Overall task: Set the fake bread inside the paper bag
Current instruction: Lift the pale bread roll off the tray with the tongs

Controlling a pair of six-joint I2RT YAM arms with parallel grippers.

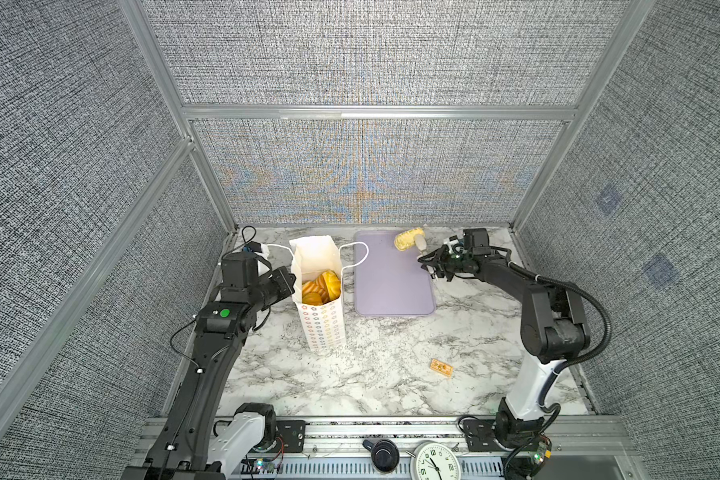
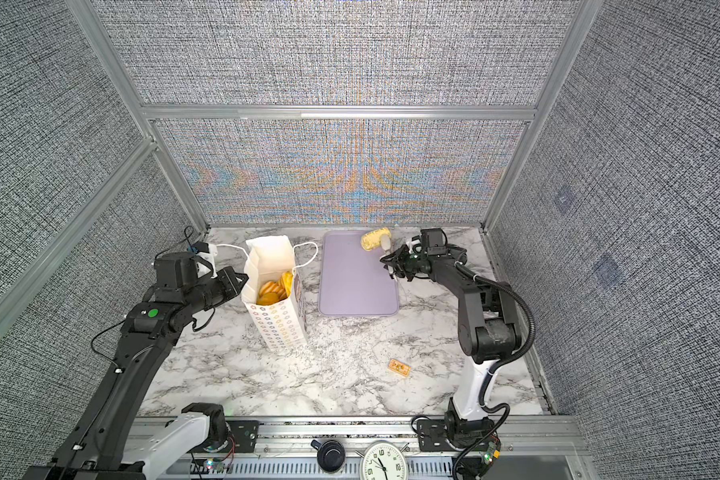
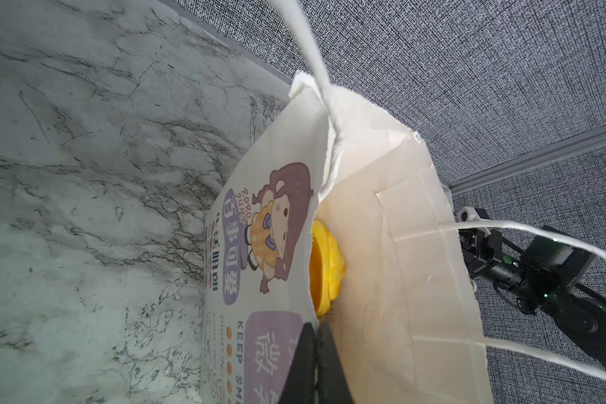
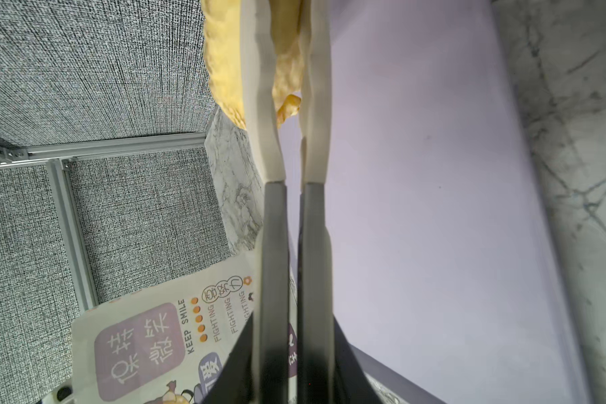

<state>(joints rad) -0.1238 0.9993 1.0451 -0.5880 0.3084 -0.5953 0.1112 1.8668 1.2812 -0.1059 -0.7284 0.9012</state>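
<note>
Fake bread (image 1: 321,286) sits mostly inside the paper bag (image 1: 323,328), which stands upright, mouth up, near the far left corner of the bench (image 1: 350,386). I see one pale crumbly bun (image 1: 406,240) over the far right corner of the lavender tray (image 1: 391,291), its long axis running along the tray's far edge. My right gripper (image 1: 421,246) is clamped on its right end; my left gripper (image 3: 316,335) pinches the bag's rim.

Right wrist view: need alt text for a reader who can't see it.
The right end effector is closed, its cream fingers pinching a pale crumbly yellow bun. A lavender tray lies to one side of them, the printed paper bag to the other.
</note>
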